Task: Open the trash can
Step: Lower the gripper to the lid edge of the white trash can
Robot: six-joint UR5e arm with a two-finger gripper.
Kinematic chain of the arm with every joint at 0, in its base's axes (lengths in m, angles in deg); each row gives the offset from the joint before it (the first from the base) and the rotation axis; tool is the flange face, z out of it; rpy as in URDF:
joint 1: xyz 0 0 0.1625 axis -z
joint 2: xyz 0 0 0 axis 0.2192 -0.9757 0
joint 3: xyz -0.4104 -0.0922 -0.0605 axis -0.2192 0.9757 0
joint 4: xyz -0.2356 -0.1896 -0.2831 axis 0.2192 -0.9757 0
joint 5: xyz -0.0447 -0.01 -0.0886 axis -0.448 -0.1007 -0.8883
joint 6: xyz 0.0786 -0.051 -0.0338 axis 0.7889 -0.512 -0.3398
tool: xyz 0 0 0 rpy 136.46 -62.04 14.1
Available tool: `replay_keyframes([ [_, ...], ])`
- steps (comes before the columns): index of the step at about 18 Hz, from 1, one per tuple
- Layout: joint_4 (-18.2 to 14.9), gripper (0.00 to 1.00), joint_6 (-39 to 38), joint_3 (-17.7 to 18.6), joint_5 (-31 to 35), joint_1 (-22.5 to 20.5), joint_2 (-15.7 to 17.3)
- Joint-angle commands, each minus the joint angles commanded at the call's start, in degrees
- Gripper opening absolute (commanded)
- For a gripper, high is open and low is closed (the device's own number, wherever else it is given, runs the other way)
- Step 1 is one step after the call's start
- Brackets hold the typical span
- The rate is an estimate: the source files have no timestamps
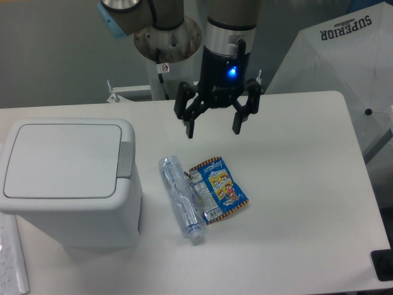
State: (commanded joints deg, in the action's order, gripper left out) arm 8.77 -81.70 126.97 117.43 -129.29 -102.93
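Observation:
The trash can [67,181] is a large white boxy bin at the table's left, its flat lid down and a grey push tab [125,158] on its right side. My gripper [212,130] hangs open above the table's back middle, to the upper right of the bin and well apart from it. Nothing sits between its black fingers [189,126]. A blue light glows on the wrist.
A clear plastic bottle [180,197] lies on the white table [295,184] beside a blue snack wrapper [218,189], just right of the bin. The arm's base column [164,55] stands at the back. A white cover with lettering [344,49] is at the far right.

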Motion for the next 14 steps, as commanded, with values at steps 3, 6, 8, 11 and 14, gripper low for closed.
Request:
replay_keyframes([
  [3, 0.00, 1.00, 0.00, 0.00, 0.09, 1.23, -0.79],
  [6, 0.00, 1.00, -0.09, -0.35, -0.09, 1.76, -1.14],
  [8, 0.00, 1.00, -0.26, -0.35, -0.17, 2.03, -1.23],
  [11, 0.00, 1.00, -0.26, -0.35, 0.00, 2.73, -1.67],
  [14, 0.00, 1.00, -0.26, -0.61, -0.09, 3.08, -1.76],
])
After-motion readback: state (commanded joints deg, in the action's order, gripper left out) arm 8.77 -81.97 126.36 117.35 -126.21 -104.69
